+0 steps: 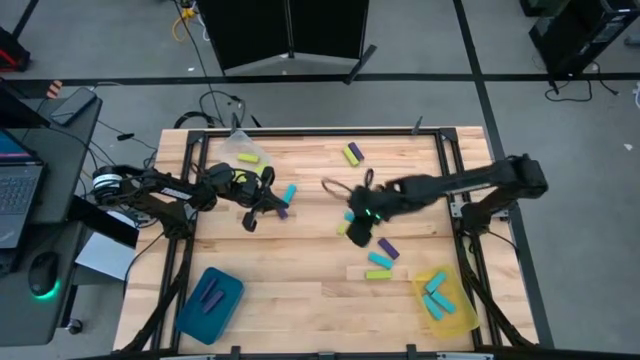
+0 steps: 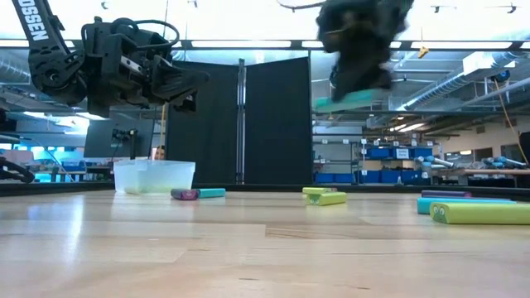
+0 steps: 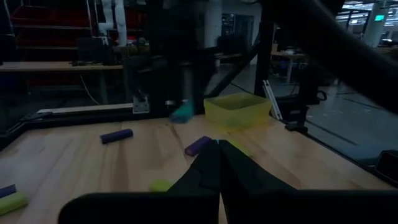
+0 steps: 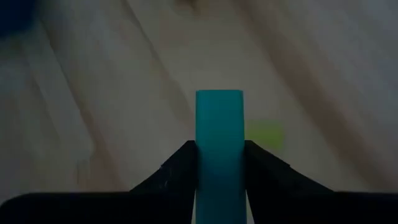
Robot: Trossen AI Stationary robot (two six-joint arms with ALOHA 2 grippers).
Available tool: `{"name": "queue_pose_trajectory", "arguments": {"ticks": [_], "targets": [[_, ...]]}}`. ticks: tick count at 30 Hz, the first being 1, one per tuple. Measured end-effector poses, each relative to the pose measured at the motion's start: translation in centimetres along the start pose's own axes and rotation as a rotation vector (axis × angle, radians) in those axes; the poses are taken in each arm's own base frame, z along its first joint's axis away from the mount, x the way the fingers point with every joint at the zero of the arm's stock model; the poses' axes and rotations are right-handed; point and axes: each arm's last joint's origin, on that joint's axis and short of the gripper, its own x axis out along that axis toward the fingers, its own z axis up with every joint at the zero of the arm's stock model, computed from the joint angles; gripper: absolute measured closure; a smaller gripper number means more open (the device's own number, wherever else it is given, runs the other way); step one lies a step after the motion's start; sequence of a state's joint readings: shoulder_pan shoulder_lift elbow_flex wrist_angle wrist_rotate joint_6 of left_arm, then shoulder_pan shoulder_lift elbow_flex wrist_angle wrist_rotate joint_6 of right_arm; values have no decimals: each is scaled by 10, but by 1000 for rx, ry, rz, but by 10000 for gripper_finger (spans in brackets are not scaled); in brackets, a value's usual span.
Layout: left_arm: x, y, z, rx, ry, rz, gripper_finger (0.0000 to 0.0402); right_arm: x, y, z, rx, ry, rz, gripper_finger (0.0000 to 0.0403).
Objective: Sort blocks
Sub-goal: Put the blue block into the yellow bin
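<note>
My right gripper [image 4: 219,163] clamps a cyan block [image 4: 219,134], raised above the table [image 1: 300,280]. Left gripper [image 3: 219,163] shut, empty, hovering mid-table.

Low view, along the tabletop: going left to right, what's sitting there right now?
Clear tray → purple block → cyan block → two yellow-green blocks → yellow-green block nearest the camera at far right. The purple and cyan blocks behind that last one overlap it, so I leave them out.
</note>
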State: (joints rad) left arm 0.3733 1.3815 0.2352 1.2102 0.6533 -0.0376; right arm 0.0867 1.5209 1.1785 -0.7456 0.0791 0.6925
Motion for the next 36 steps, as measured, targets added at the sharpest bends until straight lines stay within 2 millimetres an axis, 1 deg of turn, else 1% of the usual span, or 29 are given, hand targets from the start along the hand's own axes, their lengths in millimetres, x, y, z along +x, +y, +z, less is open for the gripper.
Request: {"name": "queue_pose_trajectory", "arguments": {"ticks": [4,9,12,14,17,21,26,29,31,33,36], "targets": [[0,0,0,0,-1,14,398,-25,18,-42,111,111,-41,289],[0,0,0,2,-4,16,398,-46,32,-95,283,257,-168,289],[0,0,0,-20,-4,17,398,-55,40,-125,362,316,-243,289],[0,0,0,-50,0,16,398,-57,47,-143,392,325,-275,289],[0,0,-1,-94,9,5,398,-55,52,-166,437,347,-311,289],[0,0,-1,-112,5,2,398,-55,58,-193,439,401,-316,289],[0,1,0,-99,-7,41,398,-54,53,-223,446,405,-358,289],[0,1,0,-103,-6,46,398,-41,47,-240,429,418,-338,289],[0,1,0,-106,-3,47,398,-31,45,-249,429,462,-288,289],[0,1,0,-108,-1,48,398,-22,44,-255,434,500,-237,289],[0,2,0,-107,-2,54,398,-12,45,-260,446,516,-159,289]]}}
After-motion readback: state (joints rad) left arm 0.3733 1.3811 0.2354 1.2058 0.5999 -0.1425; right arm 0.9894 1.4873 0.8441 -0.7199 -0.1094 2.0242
